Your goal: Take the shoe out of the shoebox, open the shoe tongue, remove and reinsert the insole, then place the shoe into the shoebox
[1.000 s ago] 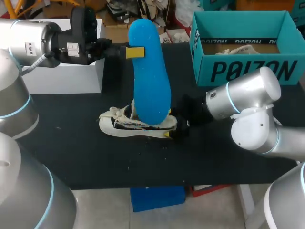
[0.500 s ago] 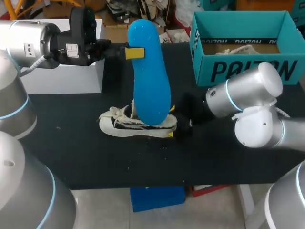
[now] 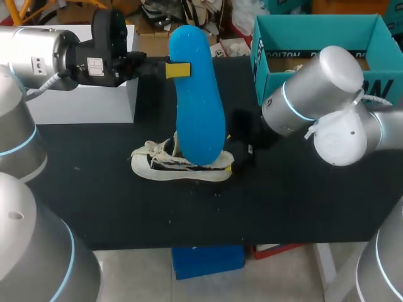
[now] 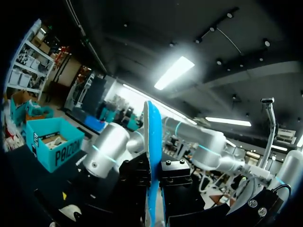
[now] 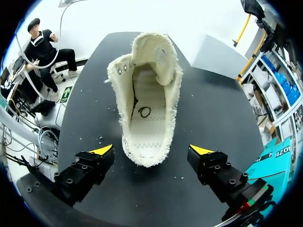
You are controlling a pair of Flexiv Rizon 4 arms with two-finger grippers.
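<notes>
yellow-tipped left gripper [image 3: 179, 69]: clamped on the upper part of a blue insole [image 3: 200, 107], which hangs upright below the fingers and shows edge-on between them in the left wrist view. whether its lower end touches anything cannot be told.
right gripper [image 5: 152, 150]: fingers spread wide, one on each side of the heel of a cream shoe [image 5: 149, 94], neither touching it. the shoe lies on its sole on the black table [image 3: 94, 189], its opening facing this gripper and its toe pointing away.
teal shoebox [image 3: 315, 28]: open-topped, behind the right arm, well apart from the shoe.
</notes>
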